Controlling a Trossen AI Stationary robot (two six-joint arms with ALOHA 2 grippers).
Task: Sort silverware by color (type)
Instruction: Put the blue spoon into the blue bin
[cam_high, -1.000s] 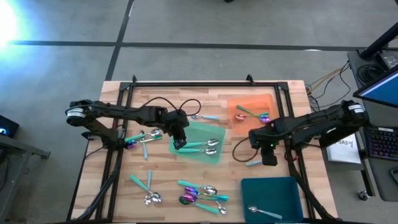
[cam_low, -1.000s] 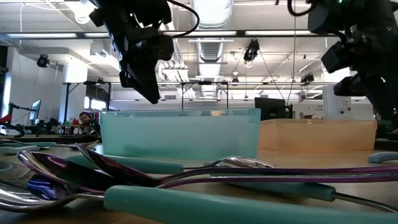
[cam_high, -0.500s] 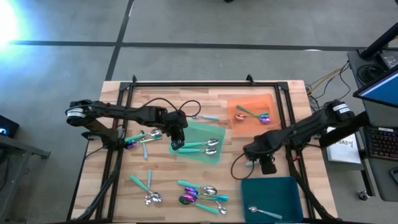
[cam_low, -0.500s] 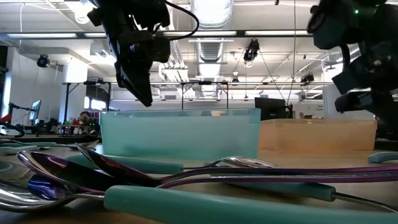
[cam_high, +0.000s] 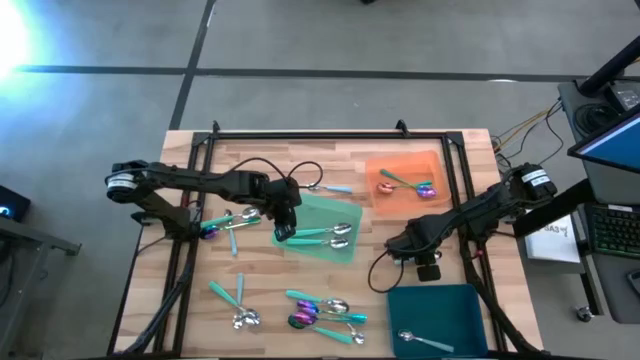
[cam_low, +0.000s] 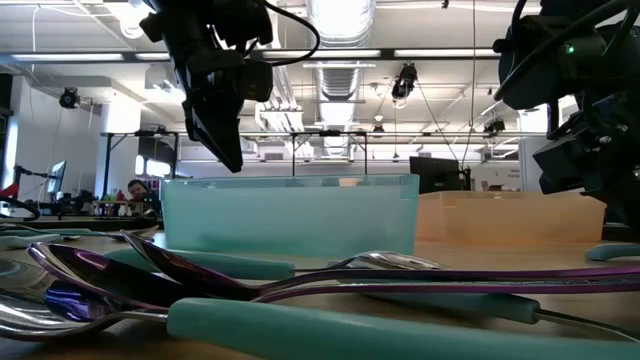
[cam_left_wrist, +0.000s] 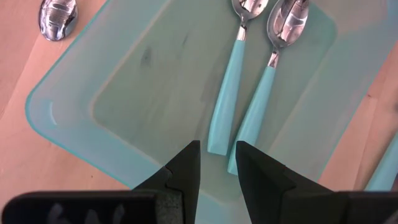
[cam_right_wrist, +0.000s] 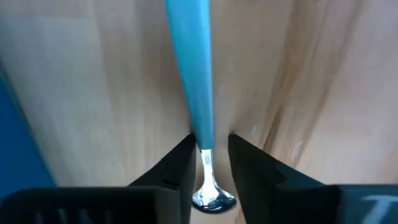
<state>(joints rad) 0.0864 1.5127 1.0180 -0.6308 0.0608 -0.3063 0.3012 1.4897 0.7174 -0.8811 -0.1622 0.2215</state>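
My right gripper (cam_right_wrist: 209, 163) points down at the wood between the green tray (cam_high: 310, 212) and the dark teal tray (cam_high: 440, 300). Its open fingers stand on either side of a teal-handled silver spoon (cam_right_wrist: 199, 74) that lies flat there. My left gripper (cam_left_wrist: 217, 167) hangs over the green tray's left part, slightly open with nothing between its fingers. Two teal-handled silver spoons (cam_left_wrist: 249, 93) lie flat in that tray just beyond it. Purple-headed spoons (cam_high: 410, 186) lie in the orange tray (cam_high: 400, 160). One silver spoon (cam_high: 420, 341) lies in the dark teal tray. My right gripper comes from above with its fingers (cam_right_wrist: 180, 163) across the spoon, where the teal handle meets the silver neck (cam_right_wrist: 205, 152). One finger is right at the handle's side and the other shows a thin gap; whether they touch it I cannot tell. The spoon lies flat on the table.
Loose spoons lie near the front edge (cam_high: 325, 312), at the front left (cam_high: 240, 302), left of the green tray (cam_high: 232, 220) and behind it (cam_high: 330, 188). A black frame (cam_high: 300, 132) runs along the table's far side. Cables loop beside each gripper.
My right gripper has come down and toward the table's near edge, a little to the left, until its fingers stand around the spoon on the wood. The spoon has not moved.
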